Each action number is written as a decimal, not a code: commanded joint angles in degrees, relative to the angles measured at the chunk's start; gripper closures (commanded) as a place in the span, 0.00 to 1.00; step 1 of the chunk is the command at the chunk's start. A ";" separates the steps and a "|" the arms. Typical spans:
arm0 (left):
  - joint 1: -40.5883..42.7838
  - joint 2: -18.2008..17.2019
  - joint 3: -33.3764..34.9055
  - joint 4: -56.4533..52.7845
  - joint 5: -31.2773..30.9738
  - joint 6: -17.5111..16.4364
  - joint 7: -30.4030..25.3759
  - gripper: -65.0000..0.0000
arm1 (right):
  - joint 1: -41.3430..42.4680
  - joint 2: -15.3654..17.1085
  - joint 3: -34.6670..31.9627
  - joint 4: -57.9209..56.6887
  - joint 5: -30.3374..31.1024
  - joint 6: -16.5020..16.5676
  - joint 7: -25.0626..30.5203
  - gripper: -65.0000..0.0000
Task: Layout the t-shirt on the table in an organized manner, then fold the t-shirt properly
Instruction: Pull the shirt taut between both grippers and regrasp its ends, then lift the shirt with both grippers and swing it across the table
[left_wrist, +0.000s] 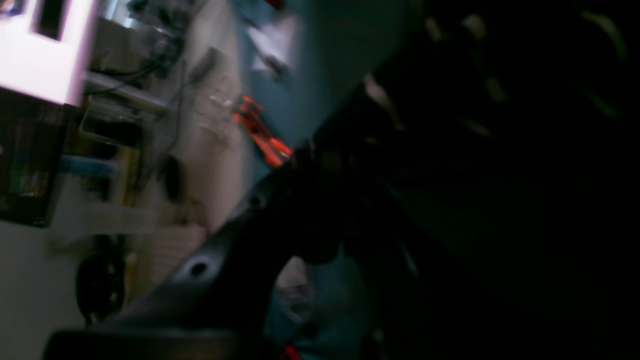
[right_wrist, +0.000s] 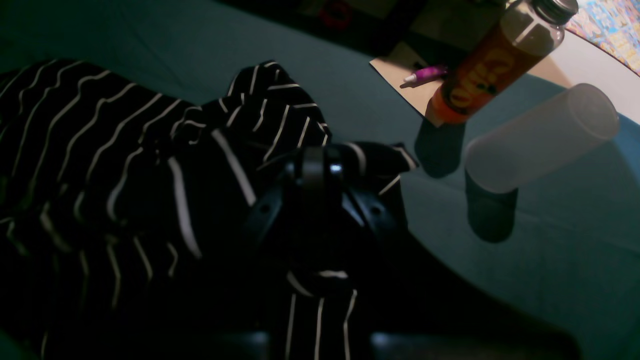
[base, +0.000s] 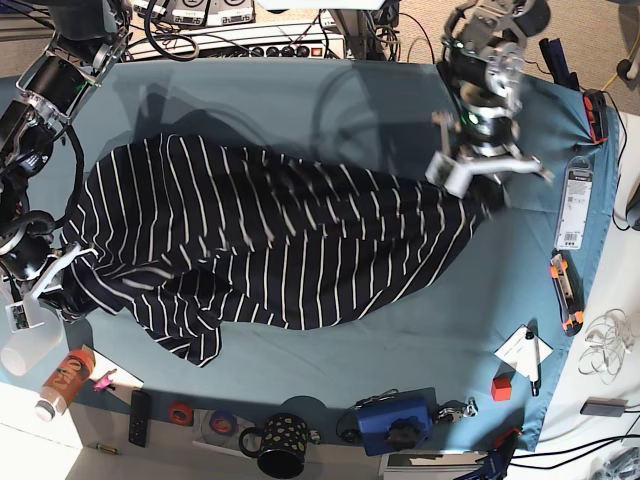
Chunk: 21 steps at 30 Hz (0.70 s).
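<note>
Your t-shirt (base: 270, 240) lies spread but wrinkled across the desk (base: 300, 100). The right gripper (right_wrist: 315, 175) is closed on its edge. The left gripper (base: 470, 175) seems closed on the opposite edge, probably to stretch the cloth flat.

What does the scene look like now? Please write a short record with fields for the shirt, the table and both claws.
shirt: t-shirt, spread but wrinkled, stretched between both arms
table: table, teal cloth
left claw: left claw, at the shirt's edge on the base view's right; grip unclear
right claw: right claw, shut on the shirt's fabric
nearby: orange bottle and frosted cup beside the shirt
</note>
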 joint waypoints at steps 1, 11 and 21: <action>-0.83 -0.33 -1.51 3.61 0.68 1.27 -0.11 1.00 | 1.11 1.14 0.33 0.74 1.07 -0.12 1.68 1.00; 4.94 0.79 -16.90 8.74 -8.90 -2.25 4.00 1.00 | -2.97 0.72 0.33 0.76 29.88 -0.12 -5.95 1.00; 7.23 0.76 -25.97 8.74 -12.37 -2.45 0.33 1.00 | -3.58 -6.80 0.70 0.76 33.44 -0.12 -5.07 1.00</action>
